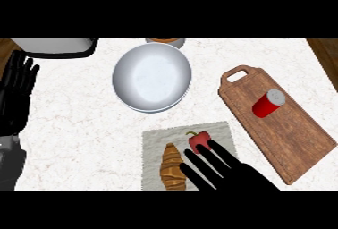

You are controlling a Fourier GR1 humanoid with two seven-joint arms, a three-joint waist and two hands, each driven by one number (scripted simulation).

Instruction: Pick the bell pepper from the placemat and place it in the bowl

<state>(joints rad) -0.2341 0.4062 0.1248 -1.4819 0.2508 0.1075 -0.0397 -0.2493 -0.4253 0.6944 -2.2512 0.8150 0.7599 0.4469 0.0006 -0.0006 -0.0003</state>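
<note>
The pepper [199, 140] lies on the placemat [157, 139] at the worktop's [79, 129] near edge, just beside a croissant [172, 167] on the same mat. The right hand [221, 170] comes in from the near edge, fingers straight and spread, their tips at the pepper's near side, not curled round it. The bowl [152, 77] sits toward the far edge. A red can [268, 103] lies on a board [290, 138] at the right edge. The left hand [16, 91] rests open at the left edge.
</note>
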